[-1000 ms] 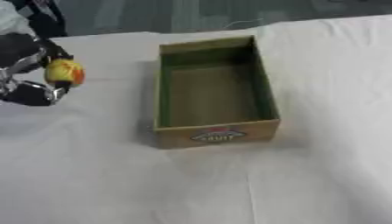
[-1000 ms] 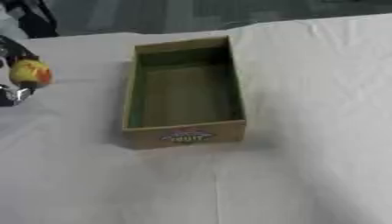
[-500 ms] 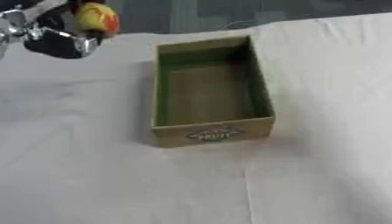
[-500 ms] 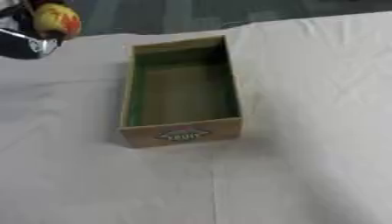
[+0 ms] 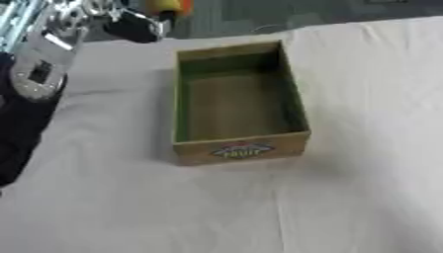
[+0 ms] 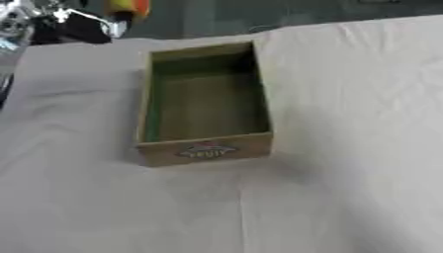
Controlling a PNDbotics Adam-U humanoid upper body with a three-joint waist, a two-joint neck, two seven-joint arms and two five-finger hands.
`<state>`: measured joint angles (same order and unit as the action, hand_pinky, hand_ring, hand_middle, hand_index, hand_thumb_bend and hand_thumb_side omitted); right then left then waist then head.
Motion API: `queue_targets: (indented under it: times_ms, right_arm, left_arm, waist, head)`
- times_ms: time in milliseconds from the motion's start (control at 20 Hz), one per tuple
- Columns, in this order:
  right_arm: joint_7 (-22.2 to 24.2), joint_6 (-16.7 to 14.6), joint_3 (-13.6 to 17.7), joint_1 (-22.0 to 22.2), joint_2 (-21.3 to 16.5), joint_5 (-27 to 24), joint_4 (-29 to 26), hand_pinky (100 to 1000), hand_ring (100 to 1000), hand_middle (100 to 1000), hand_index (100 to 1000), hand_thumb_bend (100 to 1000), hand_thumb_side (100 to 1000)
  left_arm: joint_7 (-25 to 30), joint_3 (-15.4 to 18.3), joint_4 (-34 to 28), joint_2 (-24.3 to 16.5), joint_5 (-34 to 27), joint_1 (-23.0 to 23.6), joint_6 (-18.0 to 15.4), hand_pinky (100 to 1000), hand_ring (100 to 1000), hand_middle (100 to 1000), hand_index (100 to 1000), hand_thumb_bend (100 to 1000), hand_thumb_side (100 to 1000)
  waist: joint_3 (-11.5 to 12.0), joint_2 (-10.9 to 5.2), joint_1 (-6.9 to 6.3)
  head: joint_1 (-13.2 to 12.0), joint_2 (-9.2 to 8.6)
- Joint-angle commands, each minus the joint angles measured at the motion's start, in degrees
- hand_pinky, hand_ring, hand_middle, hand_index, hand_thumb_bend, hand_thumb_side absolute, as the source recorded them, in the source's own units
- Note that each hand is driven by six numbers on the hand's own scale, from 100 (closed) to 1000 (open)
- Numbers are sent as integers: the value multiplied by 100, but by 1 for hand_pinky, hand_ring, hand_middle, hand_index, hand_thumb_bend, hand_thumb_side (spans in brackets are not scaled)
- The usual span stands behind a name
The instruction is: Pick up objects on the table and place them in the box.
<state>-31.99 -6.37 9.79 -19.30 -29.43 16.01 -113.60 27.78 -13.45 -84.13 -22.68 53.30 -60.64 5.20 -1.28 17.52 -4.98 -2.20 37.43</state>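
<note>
- A small yellow-and-orange object (image 5: 167, 7) is held in the left hand (image 5: 130, 23), raised above the desk's far-left corner, just beyond the far-left corner of the box (image 5: 236, 101).
- The left hand's fingers are curled round the object; most of it is hidden and its shape cannot be made out.
- The right hand is seen in neither view.
- The box, cardboard with a green lining and a printed label on its near wall, stands open and empty near the middle of the white-covered desk (image 5: 363, 163).
- The object is judged light and fairly stiff, perhaps smooth enough to slip; a hold across its middle seems safest.
- The cardboard box is judged light and easily nudged, so a release from above its opening is advised.
</note>
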Motion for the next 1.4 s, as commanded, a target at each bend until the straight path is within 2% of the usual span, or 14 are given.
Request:
queue_targets:
  times_ms: [50,200,450,600,850,900,950,1000,1200,1350,1400]
  right_arm:
    - [11,-37,2,-125,-49,-54,-99,762,772,750,847,100,910]
    - [25,-54,-10,-203,2,-84,-99,762,772,750,847,100,910]
    - [51,-77,-28,-298,58,-123,-99,761,772,749,847,100,910]
    - [56,-80,-31,-311,66,-133,-99,761,772,750,847,100,910]
    - [56,-71,-30,-305,67,-130,-99,761,772,750,847,100,910]
    - [54,-70,-28,-302,66,-128,-99,761,772,750,847,100,908]
    - [53,-69,-27,-299,66,-126,-99,761,772,750,847,100,910]
    - [50,-68,-26,-297,66,-124,-99,761,772,750,847,100,910]
    - [40,-64,-23,-293,69,-120,-99,761,772,750,847,100,910]
    - [33,-62,-26,-294,70,-121,-99,761,772,750,847,100,911]
    - [32,-60,-27,-294,71,-122,-99,761,772,750,847,100,912]
  left_arm:
    - [-252,64,67,305,258,-128,41,426,602,553,755,100,268]
    - [-430,41,213,714,510,-104,93,420,599,551,755,100,268]
    - [-618,-7,520,1227,938,-73,93,414,594,544,751,100,266]
    - [-648,-45,748,1380,1108,-42,33,411,593,533,749,100,265]
    - [-647,-123,1038,1488,1065,6,-100,422,600,525,757,100,296]
    - [-639,-138,1070,1497,1057,17,-125,427,604,528,765,100,252]
    - [-616,-151,1107,1508,1047,31,-147,434,609,529,769,100,316]
    - [-585,-162,1148,1516,1041,44,-168,445,618,537,779,100,333]
    - [-391,-181,1323,1545,1037,85,-231,543,711,612,830,100,365]
    - [-204,-186,1407,1547,1103,93,-283,635,805,725,871,100,380]
    - [-140,-185,1425,1548,1130,96,-308,688,861,796,905,100,388]
  waist:
    - [-29,-77,57]
    - [-76,-29,91]
    - [-153,30,130]
    - [-168,49,131]
    - [-164,74,125]
    - [-163,78,126]
    - [-162,81,126]
    - [-161,84,126]
    - [-156,91,128]
    - [-150,92,127]
    - [-149,92,126]
  head:
    - [-115,104]
    - [-233,148]
    - [-398,67]
    - [-421,21]
    - [-389,-40]
    - [-378,-53]
    - [-369,-67]
    - [-362,-81]
    - [-343,-115]
    - [-336,-127]
    - [-333,-130]
